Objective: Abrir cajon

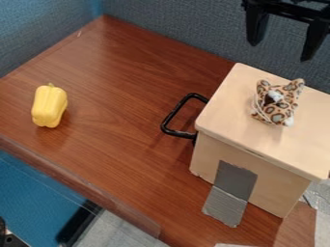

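A drawer box (226,103) stands on the right of the table (122,130), its handle (174,112) jutting left. On its top sits a plush toy (278,108). Tape (236,181) runs down its near side onto the table. The toy bell pepper (49,107) lies well apart, at the left. Behind the table is a partition (171,26).

You have a wood-grained brown tabletop (122,120) with a soft sheen, a smooth pale wooden box (251,188), a glossy black handle (169,120) and a plastic-looking yellow pepper (49,107).
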`<control>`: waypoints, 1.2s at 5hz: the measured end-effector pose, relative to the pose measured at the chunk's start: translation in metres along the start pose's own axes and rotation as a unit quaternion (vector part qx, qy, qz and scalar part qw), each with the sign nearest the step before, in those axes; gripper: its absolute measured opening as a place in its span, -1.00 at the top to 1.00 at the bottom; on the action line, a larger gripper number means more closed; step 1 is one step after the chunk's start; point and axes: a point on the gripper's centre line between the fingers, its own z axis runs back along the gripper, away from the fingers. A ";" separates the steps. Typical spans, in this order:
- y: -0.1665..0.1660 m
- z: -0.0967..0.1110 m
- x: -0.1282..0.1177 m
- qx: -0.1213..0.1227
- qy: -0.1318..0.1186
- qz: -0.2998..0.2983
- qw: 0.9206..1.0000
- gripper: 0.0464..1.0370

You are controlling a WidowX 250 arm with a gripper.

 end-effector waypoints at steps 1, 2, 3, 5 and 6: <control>0.002 -0.011 -0.003 0.004 0.016 0.002 1.000 -0.93; 0.022 -0.017 -0.012 0.012 0.030 0.025 0.999 -0.93; 0.052 -0.003 -0.021 0.018 0.017 0.053 0.998 -0.93; 0.105 -0.019 -0.045 0.003 0.010 0.081 0.997 -0.93; 0.115 -0.039 -0.047 -0.012 0.015 0.074 0.997 -0.93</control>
